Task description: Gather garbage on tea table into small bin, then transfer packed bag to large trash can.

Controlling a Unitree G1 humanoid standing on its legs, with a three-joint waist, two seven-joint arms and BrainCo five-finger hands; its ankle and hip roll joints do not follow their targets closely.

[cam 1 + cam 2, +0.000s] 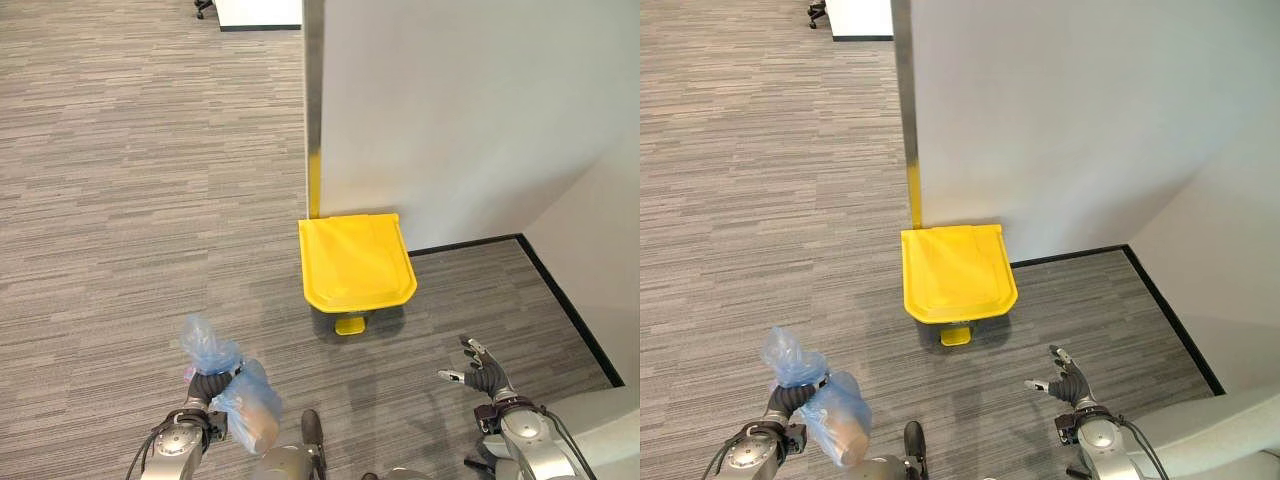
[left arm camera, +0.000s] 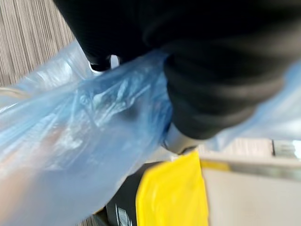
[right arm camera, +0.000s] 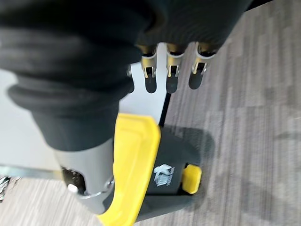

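Lower left, our left hand (image 1: 203,388) w/ fingers clenched on blue bag (image 1: 245,400), brownish item inside; yellow bin (image 1: 355,262) center, lid closed; right hand (image 1: 482,374) fingers spread.

Head cameras look steeply down at the yellow-lidded bin (image 1: 356,264) mid-frame; both wrist cameras catch it too, close.

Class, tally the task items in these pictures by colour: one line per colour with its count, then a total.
Yellow: 1, the yellow-lidded pedal trash can
Blue: 1, the translucent blue plastic garbage bag held in the left hand
Total: 2
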